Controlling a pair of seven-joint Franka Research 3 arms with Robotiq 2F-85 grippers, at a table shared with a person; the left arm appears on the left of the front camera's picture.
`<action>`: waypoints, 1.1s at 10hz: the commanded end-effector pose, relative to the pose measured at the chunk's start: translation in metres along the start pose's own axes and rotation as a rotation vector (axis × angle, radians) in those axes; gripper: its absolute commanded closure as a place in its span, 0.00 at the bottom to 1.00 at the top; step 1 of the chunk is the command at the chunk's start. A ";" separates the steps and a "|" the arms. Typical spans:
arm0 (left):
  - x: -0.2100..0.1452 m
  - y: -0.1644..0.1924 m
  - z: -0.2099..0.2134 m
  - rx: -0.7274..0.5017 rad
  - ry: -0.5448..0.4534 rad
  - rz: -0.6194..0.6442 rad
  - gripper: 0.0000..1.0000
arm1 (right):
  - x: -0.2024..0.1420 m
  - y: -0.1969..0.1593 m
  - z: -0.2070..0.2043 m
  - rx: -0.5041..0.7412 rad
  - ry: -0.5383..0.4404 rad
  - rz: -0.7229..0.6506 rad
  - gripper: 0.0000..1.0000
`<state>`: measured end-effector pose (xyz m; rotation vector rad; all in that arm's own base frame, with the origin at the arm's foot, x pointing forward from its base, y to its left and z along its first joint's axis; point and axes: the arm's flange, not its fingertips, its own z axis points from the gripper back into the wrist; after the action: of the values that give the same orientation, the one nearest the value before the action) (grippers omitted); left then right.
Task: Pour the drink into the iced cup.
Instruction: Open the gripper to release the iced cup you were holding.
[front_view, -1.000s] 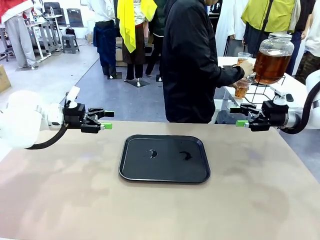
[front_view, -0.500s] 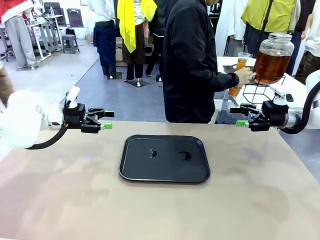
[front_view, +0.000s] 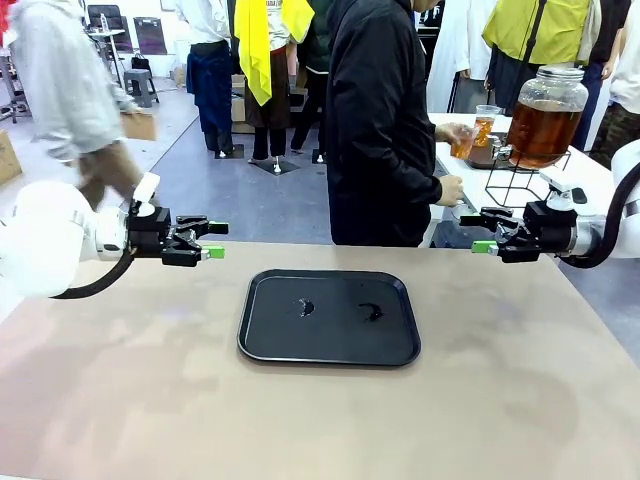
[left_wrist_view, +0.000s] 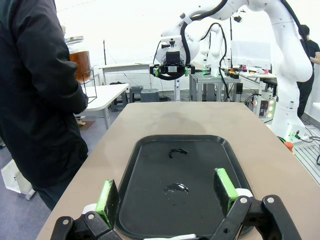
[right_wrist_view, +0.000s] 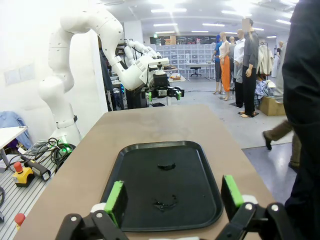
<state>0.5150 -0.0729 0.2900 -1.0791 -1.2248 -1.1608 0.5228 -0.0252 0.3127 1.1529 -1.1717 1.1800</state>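
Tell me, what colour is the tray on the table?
Black: the tray, seen best in the front view.

Two glossy white robot arms with rounded, bulbous joints. Each ends in a black two-finger hand, the left hand (front_view: 213, 240) and the right hand (front_view: 476, 232), with bright green pads on the fingertips. A black cable loops beneath each wrist. A small white tab sits atop each wrist.
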 end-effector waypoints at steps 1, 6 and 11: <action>0.002 0.000 -0.001 0.003 0.005 -0.003 0.00 | 0.006 0.000 -0.002 0.000 0.008 0.005 0.00; 0.002 0.000 -0.001 0.003 0.005 -0.003 0.00 | 0.006 0.000 -0.002 0.000 0.008 0.005 0.00; 0.002 0.000 -0.001 0.003 0.005 -0.003 0.00 | 0.006 0.000 -0.002 0.000 0.008 0.005 0.00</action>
<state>0.5150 -0.0729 0.2900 -1.0791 -1.2248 -1.1608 0.5228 -0.0252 0.3127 1.1529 -1.1717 1.1800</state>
